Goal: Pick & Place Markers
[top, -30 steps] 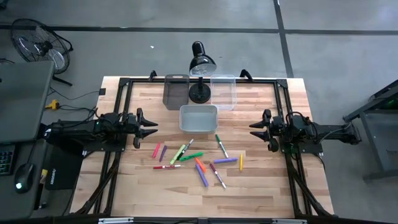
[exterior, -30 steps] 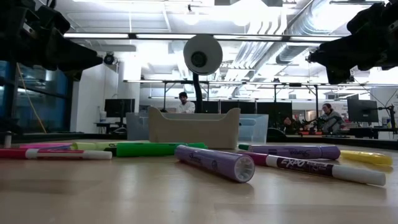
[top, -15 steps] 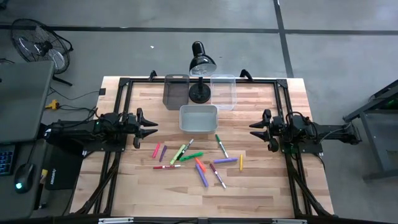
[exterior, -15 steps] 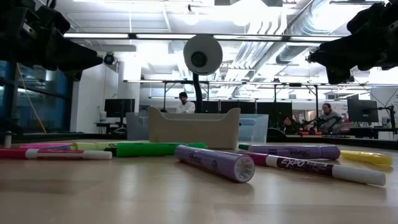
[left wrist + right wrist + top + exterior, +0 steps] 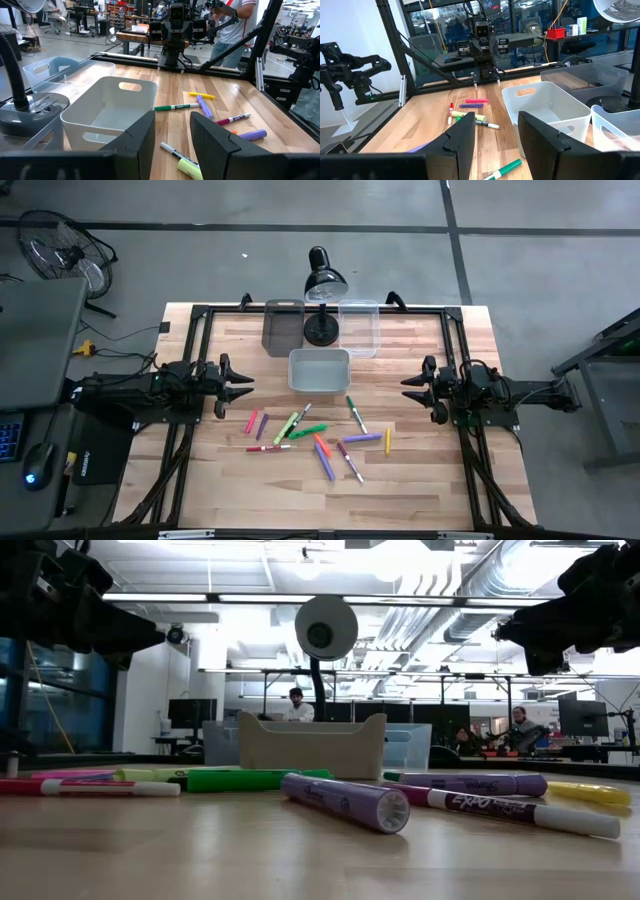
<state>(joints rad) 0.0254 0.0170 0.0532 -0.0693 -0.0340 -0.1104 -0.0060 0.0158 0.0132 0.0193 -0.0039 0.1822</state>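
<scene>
Step in hand: judged as not begun; no marker is lifted yet.
Left gripper (image 5: 243,388): at the left of the high view, above the wood, fingers parted by a narrow gap, holding nothing.
Right gripper (image 5: 408,387): at the right of the high view, likewise parted and empty.
Markers (image 5: 318,438): scattered flat on the table, lower centre of the high view, below the white bin (image 5: 319,370).
Doing it well: I would choose an outlying pen such as the green marker (image 5: 355,413), close across its barrel mid-length, and keep clear of neighbours.
Materials: slim, smooth, round plastic barrels that may roll; pale butcher-block table (image 5: 420,485); rigid matte bin with handle cut-outs; clear bin (image 5: 359,328) beside a black desk lamp (image 5: 324,280).
</scene>
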